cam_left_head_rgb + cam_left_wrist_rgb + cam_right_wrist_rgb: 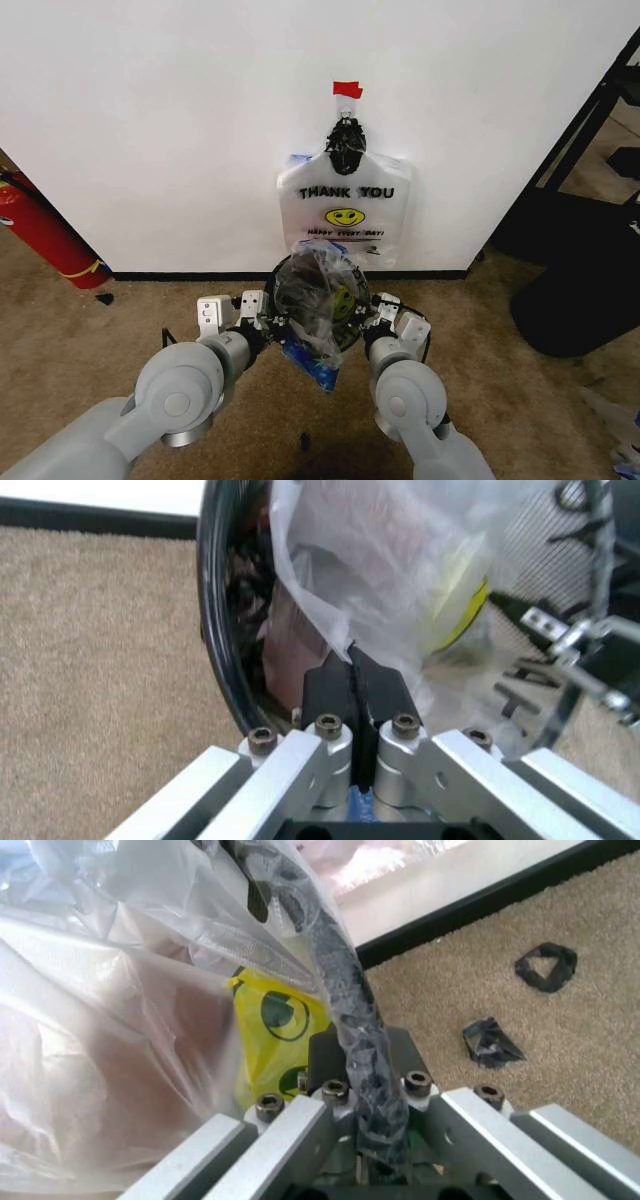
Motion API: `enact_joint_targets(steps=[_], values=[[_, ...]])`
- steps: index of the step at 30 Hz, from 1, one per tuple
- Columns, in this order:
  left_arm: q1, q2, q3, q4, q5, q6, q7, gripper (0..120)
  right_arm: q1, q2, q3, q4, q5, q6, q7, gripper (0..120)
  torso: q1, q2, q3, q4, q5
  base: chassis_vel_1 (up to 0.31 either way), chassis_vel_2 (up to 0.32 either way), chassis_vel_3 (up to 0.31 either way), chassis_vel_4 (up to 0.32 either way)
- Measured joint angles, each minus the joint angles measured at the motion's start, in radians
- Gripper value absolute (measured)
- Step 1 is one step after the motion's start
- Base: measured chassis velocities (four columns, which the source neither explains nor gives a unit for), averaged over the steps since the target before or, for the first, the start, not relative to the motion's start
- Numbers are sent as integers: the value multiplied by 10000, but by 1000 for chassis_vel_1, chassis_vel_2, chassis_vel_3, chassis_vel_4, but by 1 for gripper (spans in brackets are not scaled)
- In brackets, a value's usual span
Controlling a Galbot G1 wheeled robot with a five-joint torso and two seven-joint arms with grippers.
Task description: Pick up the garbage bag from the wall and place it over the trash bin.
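Crinkly, see-through white plastic, the garbage bag [318, 300] is bunched over the mouth of the trash bin [283, 275], a small round basket of black mesh standing on tan carpet [80, 340] just in front of the wall [150, 120]. Its yellow smiley shows through the folds, and a blue handle loop hangs down at the bin's 6 o'clock. The left pincer [355, 676] sits at the bin's 9 o'clock, its black fingers pressed together on a pinch of the bag's film beside the glossy black rim. The right pincer [358, 1057] is at 3 o'clock, closed on plastic stretched over the rim. Higher up the white wall, at the bin's 12 o'clock, a flat smooth bundle of bags [345, 205] with "THANK YOU" print hangs from a black knot [345, 143] under a small piece of red tape [347, 89]. A black baseboard [180, 275] runs along the wall's foot.
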Motion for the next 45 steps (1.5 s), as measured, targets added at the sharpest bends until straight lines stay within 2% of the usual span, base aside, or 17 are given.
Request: enact_joint_targets(steps=[10, 16, 22, 32, 41, 45], values=[[533, 227, -808, -337, 143, -160, 133, 0, -122, -18, 395, -83, 554, 92, -91, 0, 0, 0, 0, 1, 0, 0, 0, 0, 0], [641, 192, -1202, 44, 185, -254, 260, 0, -335, -283, 1134, 245, 1512, 138, -148, 0, 0, 0, 0, 0, 2, 0, 0, 0, 0], [620, 98, -1141, 379, 281, -323, 420, 0, -588, -403, 1551, 560, 1981, 138, -295, 0, 0, 0, 0, -1, 1, 0, 0, 0, 0], [413, -296, -909, 1205, 523, -418, 1011, 0, -1289, -821, 1838, 1057, 2233, -238, -1520, 0, 0, 0, 0, -1, 1, 0, 0, 0, 0], [508, -327, -877, 1478, 1023, -623, 1392, 0, -1386, -1077, 2024, 1172, 2404, -396, -1640, 0, 0, 0, 0, 1, -1, 0, 0, 0, 0], [677, -146, -990, 1103, 1150, -575, 1570, 15, -1386, -1207, 2129, 1155, 2393, -341, -1639, 0, 0, 0, -1, 1, 2, 0, 0, 0, 0]])
